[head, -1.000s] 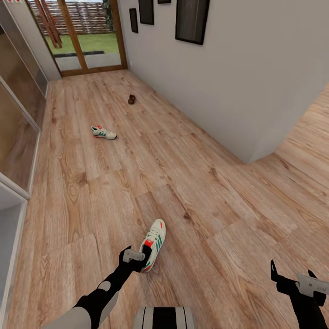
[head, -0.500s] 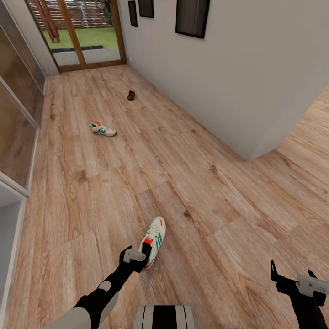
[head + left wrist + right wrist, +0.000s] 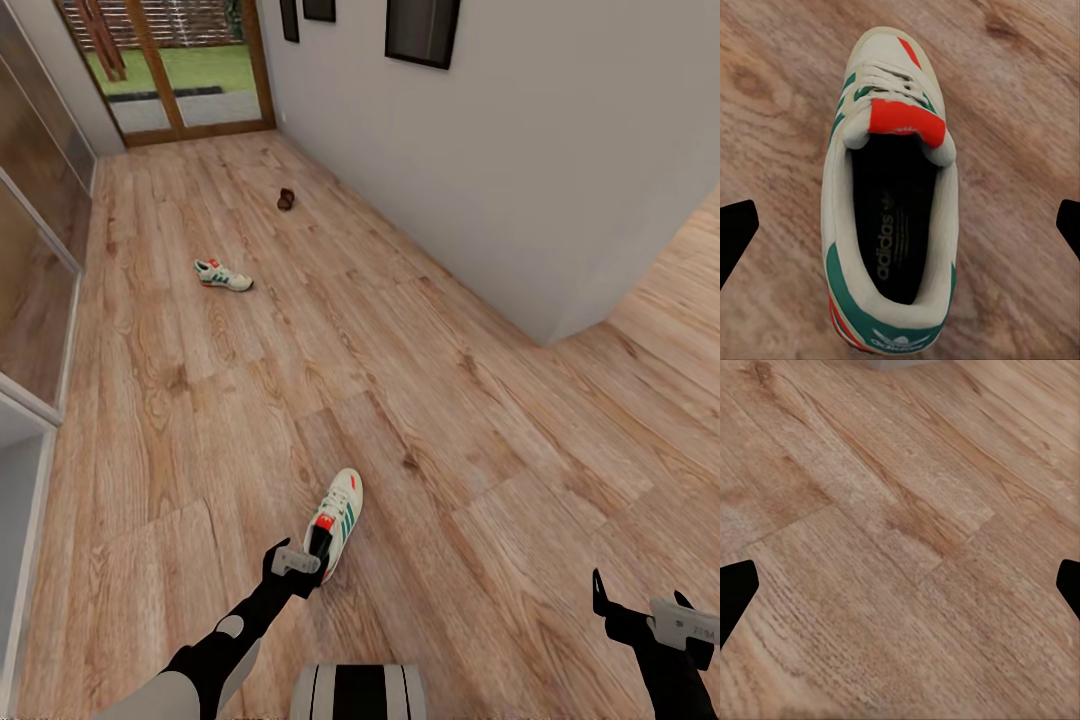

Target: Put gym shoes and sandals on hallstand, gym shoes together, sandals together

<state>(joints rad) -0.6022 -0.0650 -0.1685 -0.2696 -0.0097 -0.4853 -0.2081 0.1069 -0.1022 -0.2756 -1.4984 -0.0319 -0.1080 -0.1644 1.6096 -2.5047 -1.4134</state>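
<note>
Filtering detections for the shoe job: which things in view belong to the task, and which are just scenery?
Task things:
- near gym shoe, under the open left gripper
- far gym shoe
- one dark brown sandal, far down the corridor
- corridor floor

Just there:
- framed pictures on the wall
- glass doors at the corridor's end
- right gripper, open over bare planks

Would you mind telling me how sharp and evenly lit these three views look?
Head view: soft even light, distant cream-white gym shoe and dark brown sandal small and blurry. Left wrist view: near green-striped gym shoe crisp, insole lettering legible. Right wrist view: wood-grain plank floor slightly soft, no glare.
</note>
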